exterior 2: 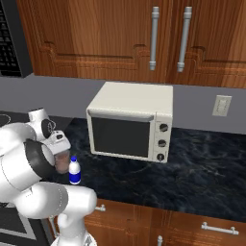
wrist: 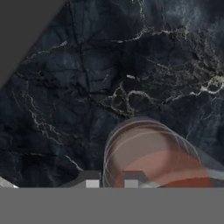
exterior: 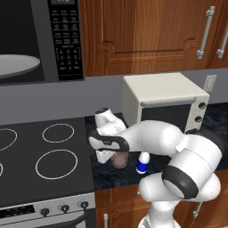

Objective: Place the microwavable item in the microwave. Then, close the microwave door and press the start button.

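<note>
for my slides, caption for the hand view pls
Gripper closing on the glass tumbler on the dark marble counter.

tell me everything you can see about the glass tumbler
The glass tumbler is small, round and clear, with pinkish-brown contents. It stands upright on the dark marbled counter, beside the stovetop and left of the white bottle with the blue label. The gripper is down over it with its fingertips close together at the rim; a firm grip cannot be confirmed.

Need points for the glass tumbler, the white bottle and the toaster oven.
glass tumbler (wrist: 151, 153), hand view, on its pinkish contents inside the rim.
white bottle (exterior 2: 74, 169), right base view, on its white body above the blue label.
toaster oven (exterior 2: 120, 137), right base view, on its dark door window.
</note>
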Controlling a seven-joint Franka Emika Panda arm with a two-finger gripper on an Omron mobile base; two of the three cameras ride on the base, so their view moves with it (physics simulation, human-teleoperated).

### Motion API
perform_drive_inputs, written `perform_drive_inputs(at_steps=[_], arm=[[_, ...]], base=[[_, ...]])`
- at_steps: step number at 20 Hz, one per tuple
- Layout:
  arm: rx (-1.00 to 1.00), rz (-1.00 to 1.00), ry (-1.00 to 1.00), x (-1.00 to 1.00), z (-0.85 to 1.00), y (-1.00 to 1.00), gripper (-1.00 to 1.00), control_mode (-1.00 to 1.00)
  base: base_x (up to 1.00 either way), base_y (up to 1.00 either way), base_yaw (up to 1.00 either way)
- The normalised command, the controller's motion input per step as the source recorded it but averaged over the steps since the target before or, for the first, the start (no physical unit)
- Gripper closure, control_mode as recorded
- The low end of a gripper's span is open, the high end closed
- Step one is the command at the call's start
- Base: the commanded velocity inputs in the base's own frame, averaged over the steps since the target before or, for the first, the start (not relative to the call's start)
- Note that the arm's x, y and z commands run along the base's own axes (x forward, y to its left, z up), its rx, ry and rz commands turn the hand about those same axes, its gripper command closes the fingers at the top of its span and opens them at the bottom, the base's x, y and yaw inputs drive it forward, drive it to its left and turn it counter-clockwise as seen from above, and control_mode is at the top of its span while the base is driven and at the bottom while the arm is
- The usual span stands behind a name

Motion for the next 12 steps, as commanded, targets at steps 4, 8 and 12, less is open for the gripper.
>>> perform_drive_inputs(at_steps=[4,8,12], arm=[[0.04,0.12,-0.09,0.10,-0.06,-0.17,1.00,-1.00],[0.03,0.13,-0.11,0.00,0.09,0.00,1.00,-1.00],[0.02,0.15,-0.01,-0.43,0.69,0.09,1.00,-1.00]], base=[[0.00,0.00,0.00],[0.00,0.00,0.00],[0.00,0.00,0.00]])
